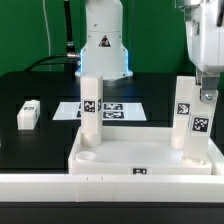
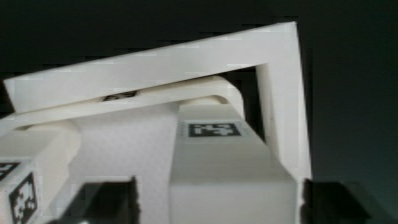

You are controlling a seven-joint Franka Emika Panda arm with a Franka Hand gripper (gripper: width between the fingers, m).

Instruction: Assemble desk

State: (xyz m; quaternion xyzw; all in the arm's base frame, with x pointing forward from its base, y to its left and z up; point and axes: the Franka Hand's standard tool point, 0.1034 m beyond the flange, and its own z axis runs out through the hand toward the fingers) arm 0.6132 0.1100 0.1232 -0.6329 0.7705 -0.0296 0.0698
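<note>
1. Jaws on my gripper (image 2: 214,205) look released. They're partly open with one of my fingertips (image 2: 111,202) on each side of a leg (image 2: 214,150) and a dark sliver of gap on both sides, so I'm straddling it, not squeezing.
2. That leg stands upright in a corner socket of the desk top (image 1: 125,152), on the exterior view's right. My guess is it's seated well enough to stand alone, which is why letting loose is fine.
3. Desk top lies flat, sockets up, on the table (image 1: 30,90), just behind the white border wall (image 1: 60,186). Makes sense to me: the legs drop in from above, so the desk gets built upside down.
4. Another standing leg (image 1: 91,105) is upright in a socket toward the exterior view's left.
5. Loose leg (image 1: 28,115) lies on its side on the table, well apart from the top. Probably parked there for pickup.
6. Marker board (image 1: 108,108) lies flat behind the top, between it and my base (image 1: 105,55).
7. Head count: one desk top and four legs in sight (three standing, one lying). The fourth leg stands just behind the one at my gripper. Also one marker board and one wall.
</note>
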